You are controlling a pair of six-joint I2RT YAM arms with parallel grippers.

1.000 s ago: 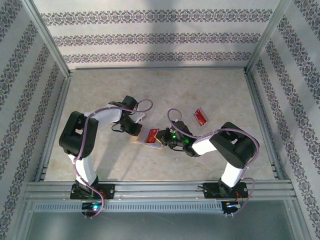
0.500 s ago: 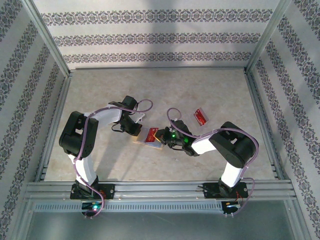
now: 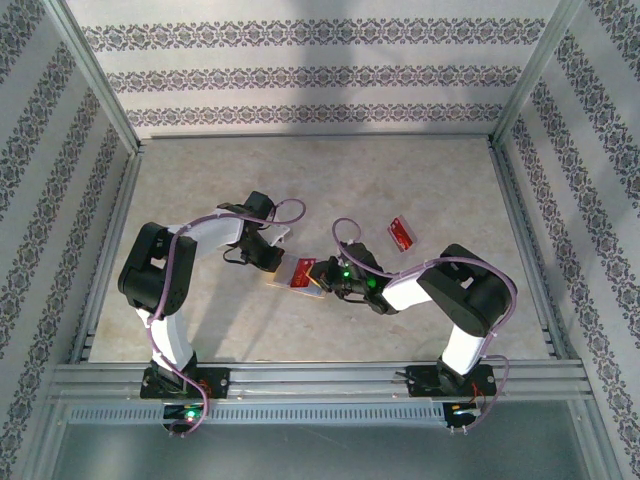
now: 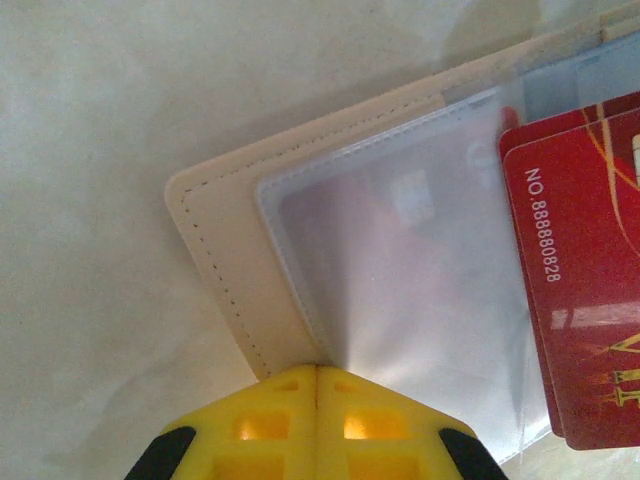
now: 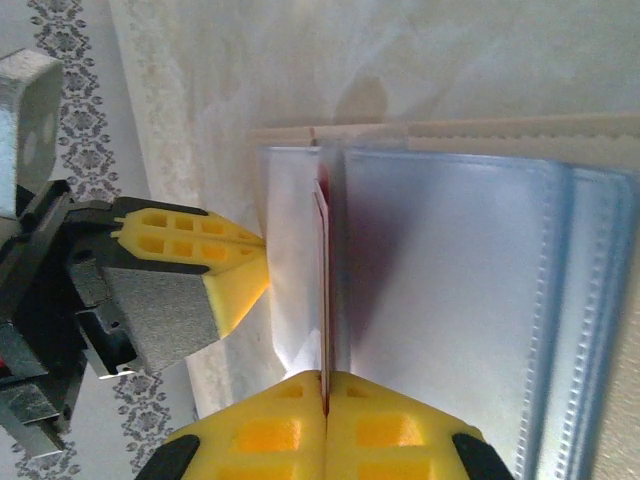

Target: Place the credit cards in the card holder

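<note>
Since both wrists crowd over it, the card holder point(image 4: 215, 250), mid-table and nearer the near edge, is mostly hidden from above. Close up it's stitched tan leather with glossy clear pockets, cut off at the frame. Left gripper point(image 4: 317, 378) is fully closed, its yellow tips on the holder's edge, possibly pinching it. Right gripper point(image 5: 325, 388) is clamped tight on a thin red card point(image 3: 303, 271), seen edge-on at a pocket. A second red card point(image 3: 401, 232) lies flat, well apart toward the table's point(image 3: 420, 170) right edge.

right tool point(image 3: 322, 279) | nudged left with credit card point(image 3: 303, 272) | card holder point(image 4: 215, 250) now more covered
</note>
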